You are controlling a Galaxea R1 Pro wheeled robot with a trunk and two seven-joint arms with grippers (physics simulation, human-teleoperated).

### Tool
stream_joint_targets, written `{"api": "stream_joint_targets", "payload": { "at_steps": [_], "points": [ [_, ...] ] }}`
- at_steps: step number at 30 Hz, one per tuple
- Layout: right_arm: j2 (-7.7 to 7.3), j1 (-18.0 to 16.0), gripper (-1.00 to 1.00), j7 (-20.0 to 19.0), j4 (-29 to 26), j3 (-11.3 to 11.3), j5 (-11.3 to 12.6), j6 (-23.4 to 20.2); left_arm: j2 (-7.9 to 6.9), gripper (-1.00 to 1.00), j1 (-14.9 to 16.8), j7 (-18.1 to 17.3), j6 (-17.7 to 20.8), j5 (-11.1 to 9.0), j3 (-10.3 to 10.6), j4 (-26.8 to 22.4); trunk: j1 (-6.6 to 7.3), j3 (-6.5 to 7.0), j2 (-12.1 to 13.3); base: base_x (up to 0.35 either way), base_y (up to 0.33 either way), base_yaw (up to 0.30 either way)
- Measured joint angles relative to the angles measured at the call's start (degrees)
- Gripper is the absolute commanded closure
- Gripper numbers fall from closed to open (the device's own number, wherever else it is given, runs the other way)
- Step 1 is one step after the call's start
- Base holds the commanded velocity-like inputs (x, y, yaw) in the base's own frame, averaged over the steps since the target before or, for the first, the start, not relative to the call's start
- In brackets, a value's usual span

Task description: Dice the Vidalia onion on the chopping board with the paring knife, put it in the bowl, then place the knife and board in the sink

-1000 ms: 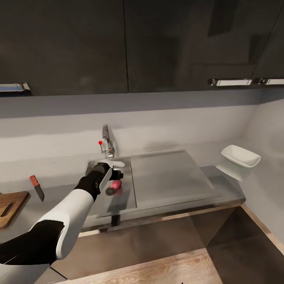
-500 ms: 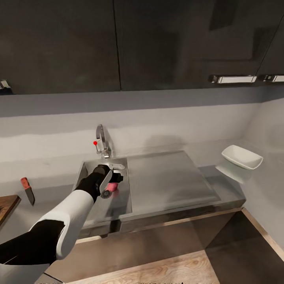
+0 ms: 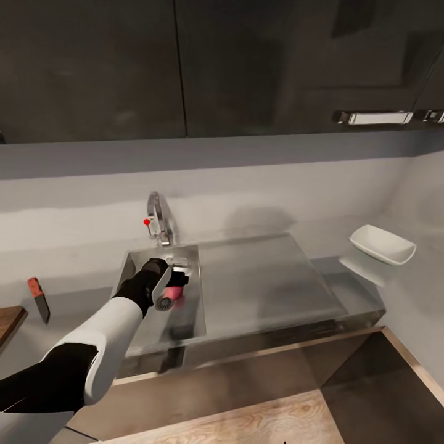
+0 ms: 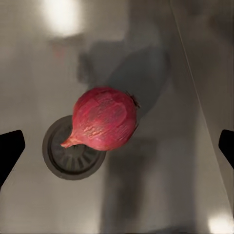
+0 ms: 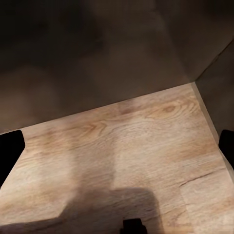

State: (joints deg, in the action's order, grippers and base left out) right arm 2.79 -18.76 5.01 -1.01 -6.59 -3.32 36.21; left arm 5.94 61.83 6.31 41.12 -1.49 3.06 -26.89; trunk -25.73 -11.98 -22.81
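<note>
The pink-red Vidalia onion point(image 3: 177, 295) lies in the sink point(image 3: 185, 319) beside the round drain point(image 4: 72, 155). My left gripper point(image 3: 174, 286) hangs right over it, open. In the left wrist view the onion point(image 4: 105, 118) sits between the widely spread fingertips point(image 4: 10, 150), untouched. On the countertop point(image 3: 74, 302) at the left lie the paring knife point(image 3: 38, 299) and a corner of the chopping board point(image 3: 8, 324). At the far right stands the white bowl point(image 3: 382, 245). My right gripper point(image 5: 117, 151) is open over the wood floor point(image 5: 122, 141), holding nothing.
The chrome tap point(image 3: 158, 217) with its red knob rises behind the basin. A flat drainboard point(image 3: 265, 283) stretches to the right of the sink. Dark wall cabinets point(image 3: 246, 68) hang above, and the counter ends in a corner by the bowl.
The camera has shifted, so the board has slid almost out of the picture at the left. My left gripper stays open over the onion, slightly lower.
</note>
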Motion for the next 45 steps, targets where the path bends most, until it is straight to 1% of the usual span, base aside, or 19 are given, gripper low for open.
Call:
{"api": "stream_joint_targets", "payload": {
  "at_steps": [4,10,14,15,19,23,45],
  "points": [
    [0.00,0.0,-1.00,0.0,0.0,0.0,0.0,0.0,-0.02,-1.00,0.0,0.0,0.0,0.0,0.0,0.1,-0.01,-0.34,0.0,0.154,0.000,0.000],
    [0.00,0.0,-1.00,0.0,0.0,0.0,0.0,0.0,-0.03,-1.00,0.0,0.0,0.0,0.0,0.0,0.4,-0.02,-0.86,0.0,0.018,0.000,0.000],
    [0.00,0.0,-1.00,0.0,0.0,0.0,0.0,0.0,-0.33,-1.00,0.0,0.0,0.0,0.1,0.0,0.5,-0.02,-1.20,0.0,0.002,0.000,0.000],
    [0.00,0.0,-1.00,0.0,0.0,0.0,0.0,0.0,-0.85,-1.00,0.0,0.1,0.0,0.1,0.0,0.9,-0.02,-1.29,0.0,0.000,0.000,0.000],
    [0.00,0.0,-1.00,0.0,0.0,0.0,0.0,0.0,-1.82,-1.00,0.0,0.1,0.0,0.1,0.0,2.2,-0.02,-1.64,0.0,0.000,0.000,0.000],
    [0.01,0.0,-1.00,0.0,0.0,0.0,0.0,0.0,-2.22,-1.00,0.0,0.1,0.0,0.1,0.0,2.5,-0.02,-1.99,0.0,0.000,0.000,0.000],
    [0.08,0.0,-1.00,0.0,0.0,0.0,0.0,0.0,-1.92,-1.00,0.0,0.0,0.0,0.2,0.0,3.0,-0.02,-3.94,0.0,0.046,-0.041,0.000]
  ]
}}
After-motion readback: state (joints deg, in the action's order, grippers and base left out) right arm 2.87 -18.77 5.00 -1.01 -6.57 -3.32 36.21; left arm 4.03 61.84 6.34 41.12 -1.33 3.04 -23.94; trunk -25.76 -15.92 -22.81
